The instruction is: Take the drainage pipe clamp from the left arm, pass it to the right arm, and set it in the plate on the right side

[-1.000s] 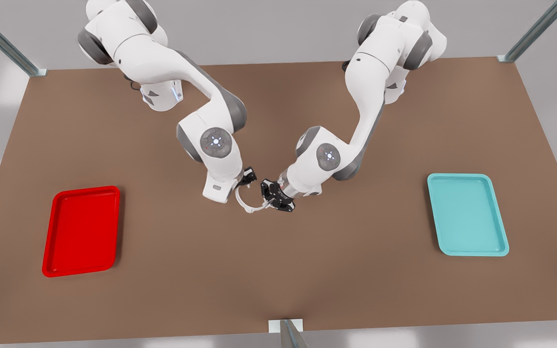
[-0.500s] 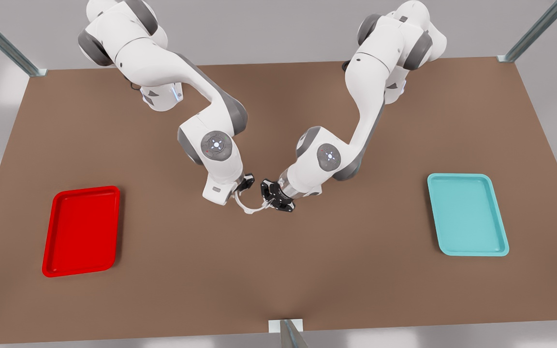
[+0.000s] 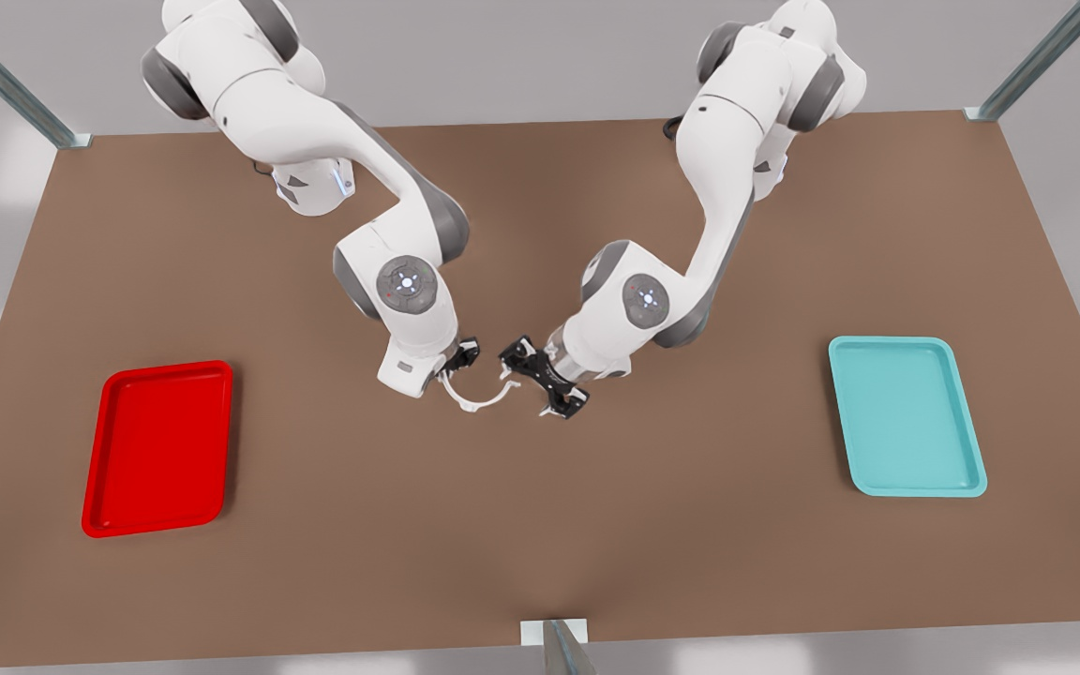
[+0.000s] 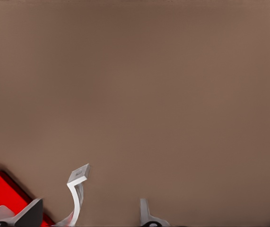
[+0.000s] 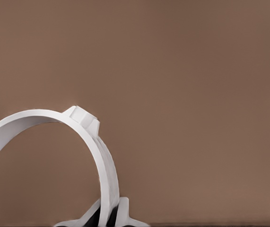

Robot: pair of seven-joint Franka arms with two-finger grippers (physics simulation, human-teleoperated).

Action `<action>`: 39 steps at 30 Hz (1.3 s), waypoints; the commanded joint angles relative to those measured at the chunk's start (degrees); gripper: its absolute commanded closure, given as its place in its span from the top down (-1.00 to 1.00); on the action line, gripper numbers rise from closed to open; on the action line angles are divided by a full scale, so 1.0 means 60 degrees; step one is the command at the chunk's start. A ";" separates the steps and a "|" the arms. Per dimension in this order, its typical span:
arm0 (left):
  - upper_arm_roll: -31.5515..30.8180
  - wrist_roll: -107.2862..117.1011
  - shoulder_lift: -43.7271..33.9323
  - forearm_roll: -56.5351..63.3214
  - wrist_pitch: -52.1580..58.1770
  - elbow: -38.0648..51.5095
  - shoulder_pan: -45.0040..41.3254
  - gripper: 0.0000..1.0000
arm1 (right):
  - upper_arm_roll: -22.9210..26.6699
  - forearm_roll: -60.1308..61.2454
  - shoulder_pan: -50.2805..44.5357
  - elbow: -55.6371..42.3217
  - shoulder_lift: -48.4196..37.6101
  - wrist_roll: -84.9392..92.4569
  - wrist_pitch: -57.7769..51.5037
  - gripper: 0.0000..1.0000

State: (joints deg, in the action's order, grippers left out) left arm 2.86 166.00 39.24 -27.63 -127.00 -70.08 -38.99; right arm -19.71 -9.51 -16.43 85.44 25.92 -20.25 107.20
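Left claw [image 3: 542, 382] let go (now open); right claw [image 3: 454, 367] grips clamp [image 3: 479, 397].

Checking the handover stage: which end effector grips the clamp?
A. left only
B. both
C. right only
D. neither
C: the right end effector is shut on the drainage pipe clamp, while the left end effector stands open, its fingers clear of it.

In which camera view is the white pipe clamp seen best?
The right wrist view: the drainage pipe clamp arches large, pinched at its base by the right gripper. The front view shows it tiny between both grippers; the left wrist view shows one end tab.
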 commanded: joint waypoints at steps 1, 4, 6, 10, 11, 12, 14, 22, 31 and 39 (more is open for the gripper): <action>-0.0008 0.0023 -0.0167 -0.0024 0.1550 0.0006 0.0315 1.00 | -0.0084 -0.0071 0.0218 0.0349 -0.0203 -0.0097 0.0019 -0.57; 0.0139 -0.6799 -0.0299 0.0063 0.3967 0.0020 0.1589 1.00 | -0.1415 -0.0085 0.2075 0.0861 -0.0276 0.0737 0.0179 -0.57; 0.0080 -1.3117 -0.0445 0.1792 0.5449 0.0020 0.2483 1.00 | -0.2749 -0.0100 0.4289 0.1829 -0.0599 0.1557 0.0547 -0.57; -0.0065 -2.2226 -0.1689 0.3931 0.5887 0.0006 0.3667 1.00 | -0.3585 -0.0466 0.6516 0.2312 -0.0657 0.2611 0.0459 -0.57; -0.0345 -2.5700 -0.2524 0.4267 0.6020 -0.0535 0.4242 1.00 | -0.3585 -0.0466 0.7030 0.2488 -0.0643 0.3184 0.0473 -0.57; -0.0418 -2.7300 -0.3316 0.4487 0.5976 -0.1136 0.4608 1.00 | -0.3571 -0.0466 0.7572 0.2605 -0.0540 0.3623 0.0561 -0.57; -0.1222 -2.8032 -0.4238 0.5292 0.5873 -0.1810 0.5456 1.00 | -0.3556 -0.0466 0.8523 0.2591 0.0001 0.4867 0.0824 -0.57; -0.1575 -2.7316 -0.4694 0.5322 0.6709 -0.1884 0.6146 1.00 | -0.3483 -0.1096 1.1189 0.2327 0.0954 0.8223 0.1250 -0.55; -0.1561 -2.7345 -0.4606 0.5381 0.6621 -0.1869 0.6132 1.00 | -0.2414 -0.1242 1.2114 0.1112 0.2374 1.0713 0.1235 -0.53; -0.1560 -2.7316 -0.4532 0.5410 0.6533 -0.1869 0.6088 1.00 | -0.2691 -0.1477 1.1923 0.0688 0.2507 1.0510 0.0696 0.28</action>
State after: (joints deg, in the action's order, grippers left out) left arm -6.50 27.36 12.08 4.75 -87.72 -81.35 -2.46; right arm -35.91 -18.14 55.19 88.96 41.51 25.70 113.37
